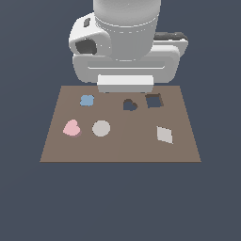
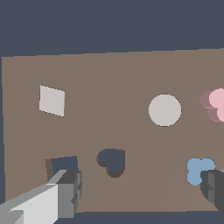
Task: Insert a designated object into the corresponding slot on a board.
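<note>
The pale-pink heart (image 1: 71,128) lies flat on the brown board (image 1: 122,148) near the exterior view's left edge; in the wrist view it (image 2: 216,103) is cut off by the frame edge. The dark heart-shaped slot (image 1: 129,105) is at the board's back middle and also shows in the wrist view (image 2: 113,161). The white hand (image 1: 124,70) hangs over the board's back edge and hides its fingers in the exterior view. In the wrist view my gripper (image 2: 142,189) is open and empty, its fingers (image 2: 70,189) wide apart above the board (image 2: 113,74), to either side of the slot.
A pale grey disc (image 1: 101,128) lies beside the heart. A light-blue rounded piece (image 1: 87,100) lies at the back left, close to one finger in the wrist view (image 2: 197,168). A dark square cutout (image 1: 154,100) is beside the slot. A pale tilted square (image 1: 164,134) lies at the right.
</note>
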